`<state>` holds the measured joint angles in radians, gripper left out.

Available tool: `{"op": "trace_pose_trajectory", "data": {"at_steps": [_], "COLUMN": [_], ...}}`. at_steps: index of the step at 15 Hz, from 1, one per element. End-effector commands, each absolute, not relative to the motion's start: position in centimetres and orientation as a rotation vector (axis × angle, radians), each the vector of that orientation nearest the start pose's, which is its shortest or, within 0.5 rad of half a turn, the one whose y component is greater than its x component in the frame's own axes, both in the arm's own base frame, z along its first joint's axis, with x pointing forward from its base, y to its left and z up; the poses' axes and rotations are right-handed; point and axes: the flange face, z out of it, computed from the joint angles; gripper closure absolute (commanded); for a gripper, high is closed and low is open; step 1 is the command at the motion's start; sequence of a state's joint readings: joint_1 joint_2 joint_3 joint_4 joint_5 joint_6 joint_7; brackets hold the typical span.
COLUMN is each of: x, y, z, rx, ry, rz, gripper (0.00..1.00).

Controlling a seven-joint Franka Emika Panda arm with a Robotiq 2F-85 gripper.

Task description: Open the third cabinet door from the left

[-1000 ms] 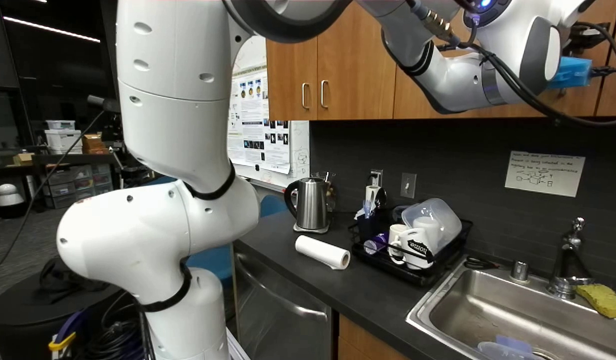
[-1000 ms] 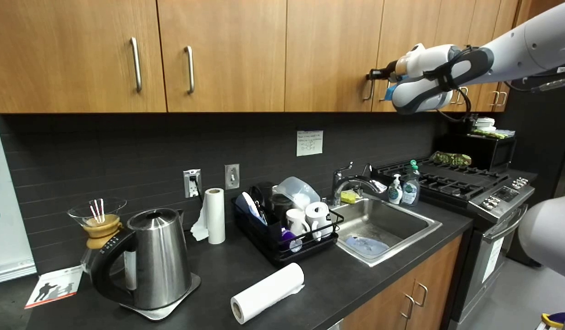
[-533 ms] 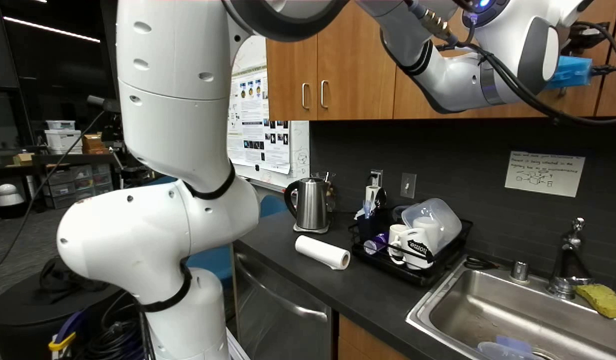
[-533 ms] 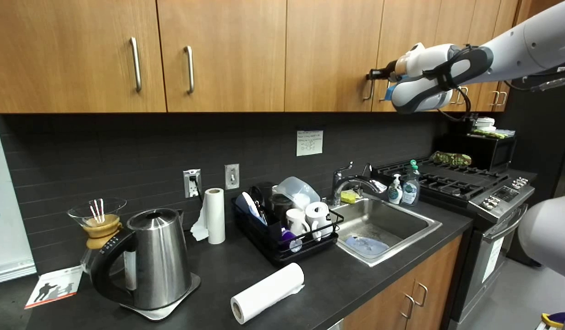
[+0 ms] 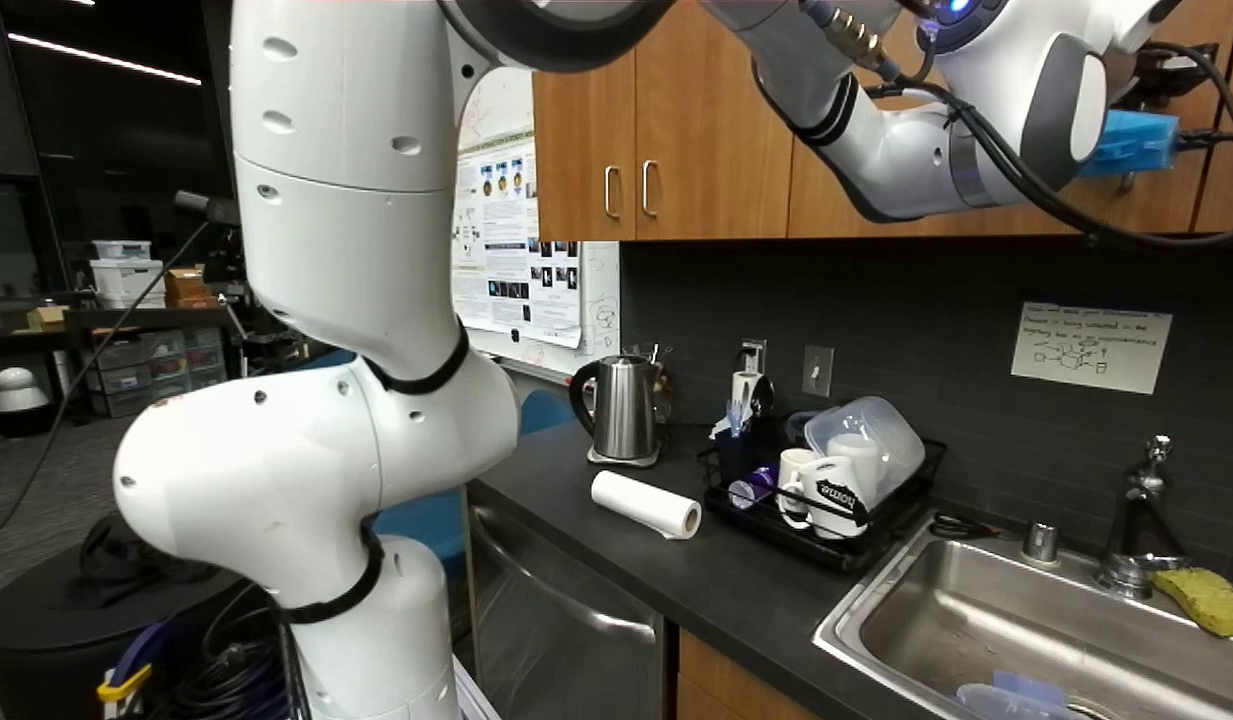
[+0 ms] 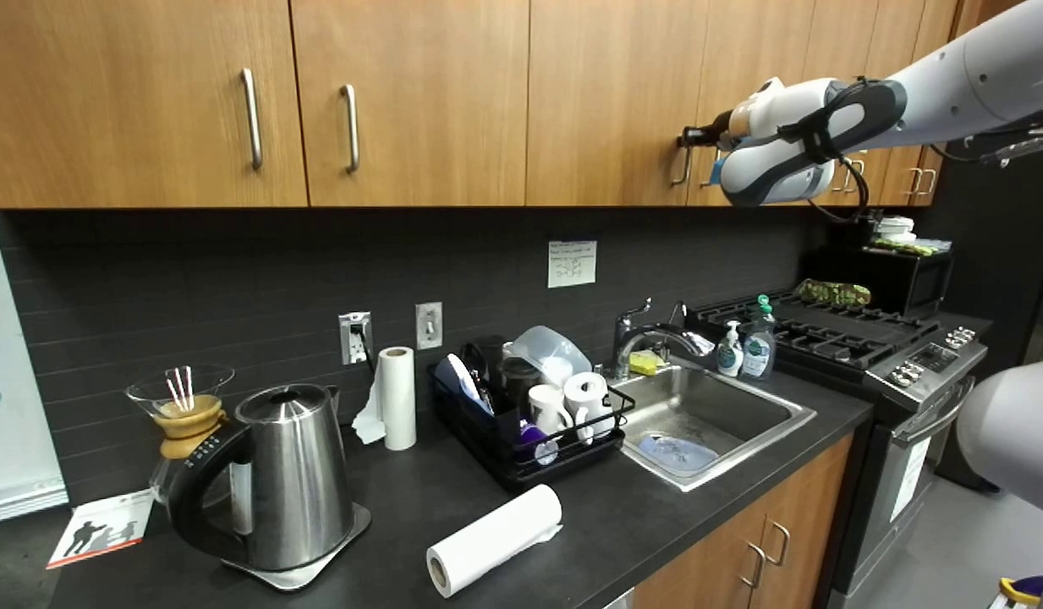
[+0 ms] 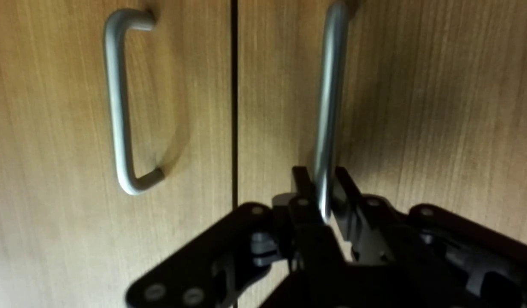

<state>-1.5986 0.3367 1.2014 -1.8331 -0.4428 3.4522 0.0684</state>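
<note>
The third cabinet door (image 6: 610,101) is light brown wood and looks closed in both exterior views (image 5: 819,205). Its silver bar handle (image 6: 681,169) hangs near its right edge. My black gripper (image 6: 688,137) is at the upper end of that handle. In the wrist view the handle (image 7: 330,85) runs down between the two fingers of my gripper (image 7: 319,175), which are drawn in close around the bar. The door (image 7: 438,107) fills the right side of that view, across a dark seam. In an exterior view my wrist and the blue part (image 5: 1136,143) hide most of the handle.
The neighbouring door's handle (image 7: 120,102) is close beside the seam. Below the cabinets stand a kettle (image 6: 293,482), a dish rack (image 6: 462,448), a lying paper roll (image 6: 496,541), a sink (image 6: 796,414) and a stove (image 6: 842,338). Cables (image 5: 1036,180) hang along my forearm.
My forearm, wrist and the blue part have shifted slightly left in an exterior view, mostly within the last half second. The gripper stays at the handle. The door shows no clear movement.
</note>
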Motion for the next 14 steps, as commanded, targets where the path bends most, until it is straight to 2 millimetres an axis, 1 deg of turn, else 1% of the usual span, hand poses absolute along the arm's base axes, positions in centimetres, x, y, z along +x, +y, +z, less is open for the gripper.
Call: {"op": "trace_pose_trajectory", "data": {"at_steps": [1, 2, 4, 6, 14], "x": [53.2, 53.1, 52.9, 52.6, 51.8], "y": [-30.9, -31.0, -30.9, -30.6, -29.5], "z": [65.4, 65.9, 66.0, 65.7, 65.8], "rx": [-2.435, -2.433, -2.419, -2.435, -2.46], "ry": [0.385, 0.406, 0.481, 0.528, 0.635], "rz": [-2.334, -2.348, -2.339, -2.326, -2.332], "gripper": [0.96, 0.96, 0.96, 0.96, 0.96]}}
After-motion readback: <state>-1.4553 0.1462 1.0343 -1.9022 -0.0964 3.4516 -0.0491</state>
